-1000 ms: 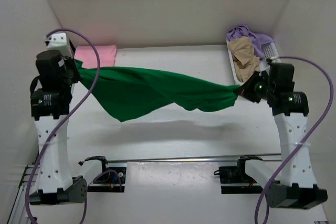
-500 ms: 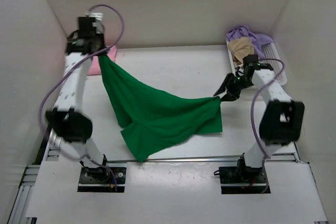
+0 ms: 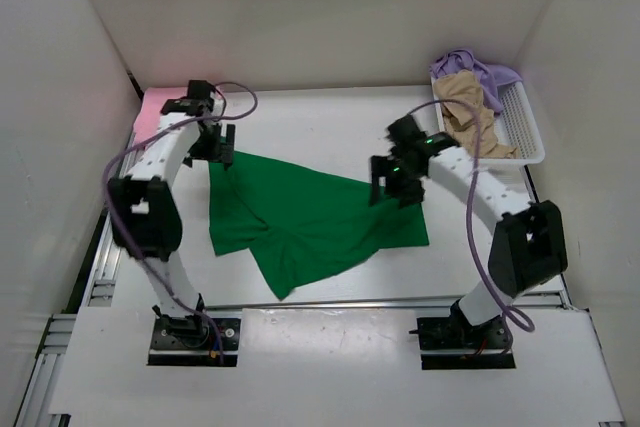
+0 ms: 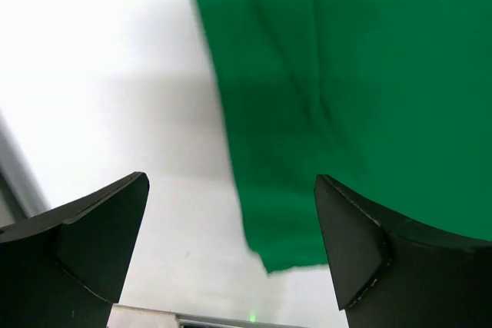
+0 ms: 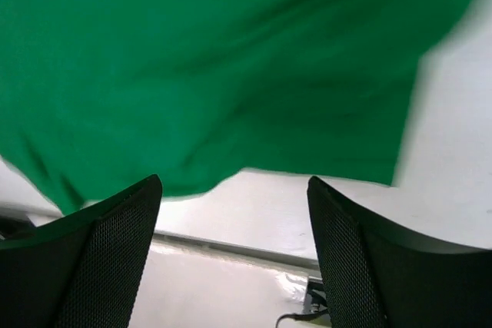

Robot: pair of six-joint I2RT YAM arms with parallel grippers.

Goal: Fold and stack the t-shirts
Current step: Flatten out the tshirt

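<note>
Left gripper (image 4: 231,182), right gripper (image 5: 234,180) gape above green t-shirt (image 3: 310,217).

High view from the near side; wrist views close above shared green shirt (image 3: 310,217)

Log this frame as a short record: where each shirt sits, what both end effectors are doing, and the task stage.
green shirt: spread on the table, wrinkled, unfolded
pink shirt: flat, far left corner
tan shirt: in the white basket, far right
lavender shirt: in the basket, behind the tan one
left end effector: open, empty, over the green shirt's far left edge
right end effector: open, empty, over its right edge
stage: pink shirt folded, green one not yet
</note>
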